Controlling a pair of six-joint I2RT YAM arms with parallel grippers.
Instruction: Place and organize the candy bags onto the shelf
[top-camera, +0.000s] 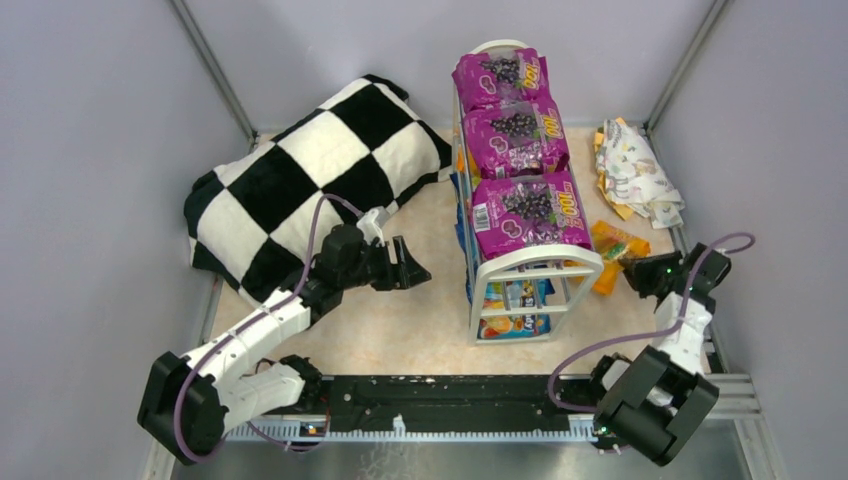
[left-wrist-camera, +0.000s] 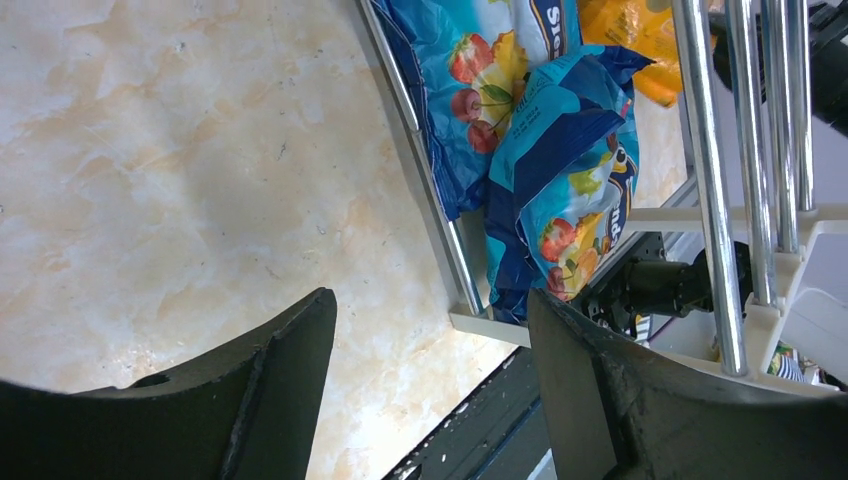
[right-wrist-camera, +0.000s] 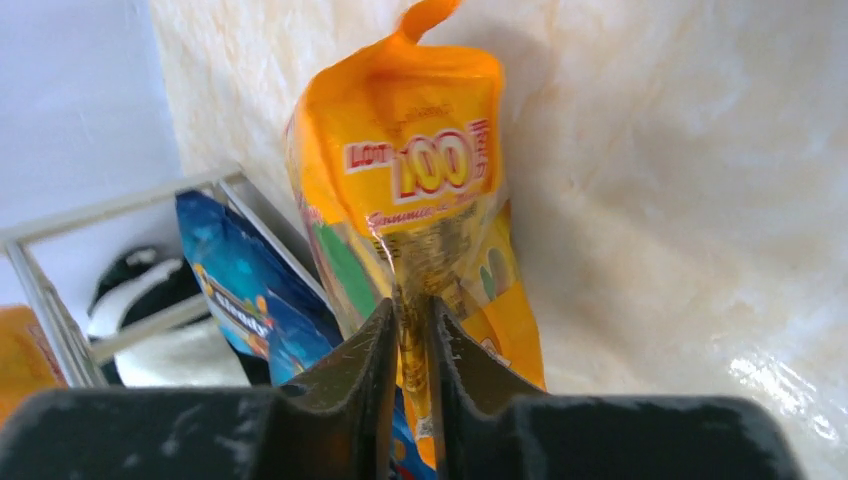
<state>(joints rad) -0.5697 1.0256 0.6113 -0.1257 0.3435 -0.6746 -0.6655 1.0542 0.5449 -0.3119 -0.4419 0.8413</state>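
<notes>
- While your right pincer (right-wrist-camera: 412, 312) pinches the orange candy bag (right-wrist-camera: 420, 180) at three o'clock from the shelf (top-camera: 535, 262), your left pincer (left-wrist-camera: 430, 300) stands spread.
- It hovers at nine o'clock.

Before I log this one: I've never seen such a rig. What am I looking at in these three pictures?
Two robot arms are bolted at the near edge of the table. The wide picture looks down from above; the other two come from cameras on each wrist. A white wire shelf carries three purple bags on top and blue bags below. A checkered pillow and a cloth lie aside. The left hand is open and empty. The right hand is shut on an orange bag.
</notes>
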